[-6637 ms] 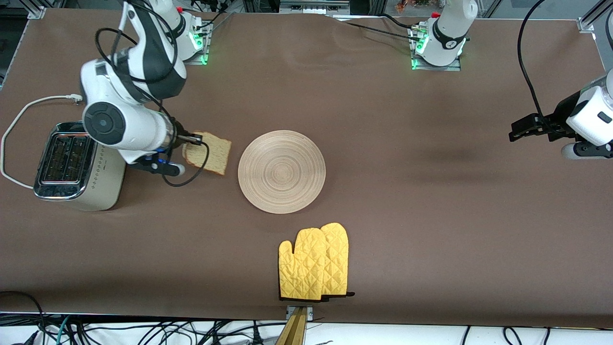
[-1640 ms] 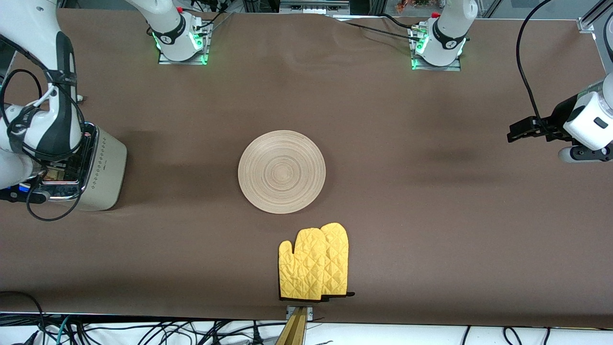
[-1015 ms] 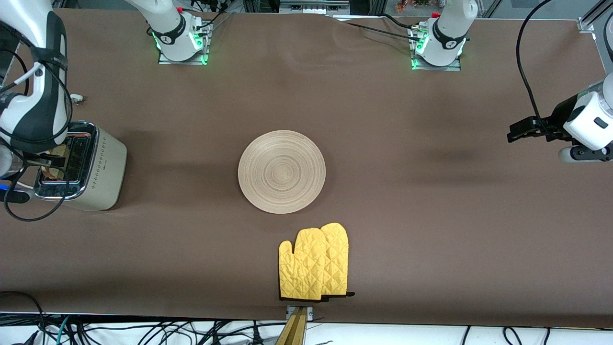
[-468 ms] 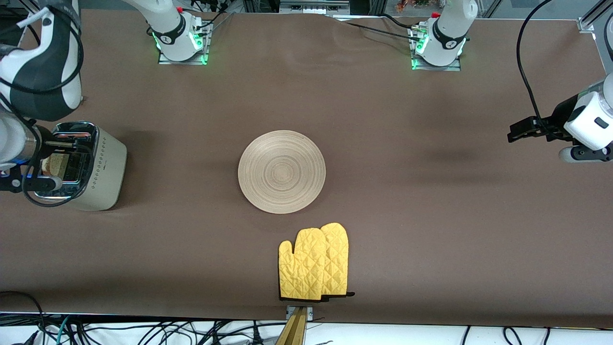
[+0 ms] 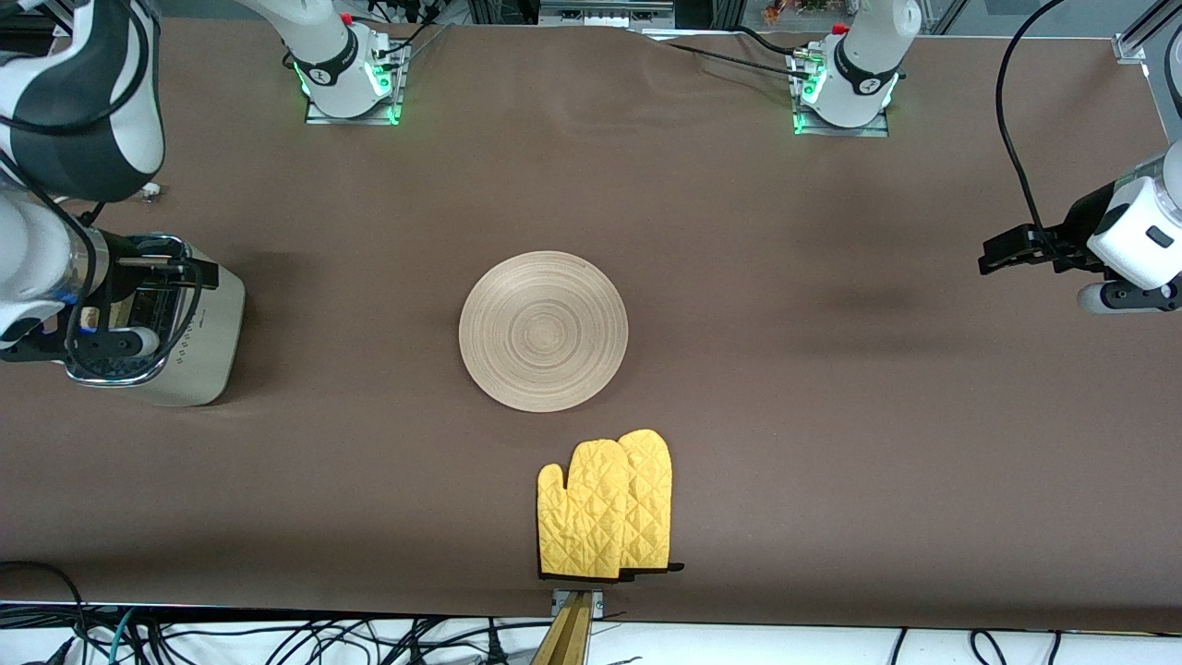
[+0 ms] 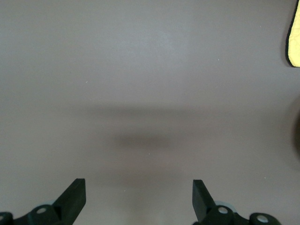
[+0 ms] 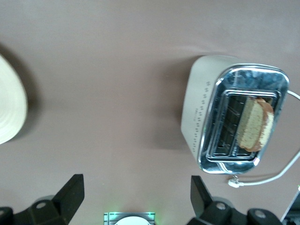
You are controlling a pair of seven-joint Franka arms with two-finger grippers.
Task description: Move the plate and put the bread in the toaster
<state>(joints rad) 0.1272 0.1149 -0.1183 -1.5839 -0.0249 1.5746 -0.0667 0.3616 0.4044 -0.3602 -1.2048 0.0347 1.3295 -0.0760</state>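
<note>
Closest to the front camera is a pair of yellow mitts (image 5: 605, 503), lying flat near the table (image 5: 831, 416) edge, about mid-table. A corner of them also shows in the left wrist view (image 6: 294, 37).

Farther from the camera than the mitts sits the plate (image 5: 543, 330), flat on the brown table and well apart from everything else. Nothing on it. Its rim peeks into the right wrist view too (image 7: 11, 105).

Over at the right arm's end of the table stands the toaster (image 5: 175, 342), upright, chrome top up. The bread (image 7: 255, 124) is in the toaster, standing on edge in one slot, the slot away from the dotted side, with its top sticking up out of it. The white cord (image 7: 262, 180) trails off from the toaster's end.

The right gripper (image 5: 189, 274) hangs over the toaster – fingers (image 7: 70, 194) spread wide, holding nothing, clear of the bread.

The left gripper (image 5: 1002, 249) waits up in the air over bare table at the left arm's end – its fingers (image 6: 72, 197) are spread apart as well, with only empty brown table under them.
</note>
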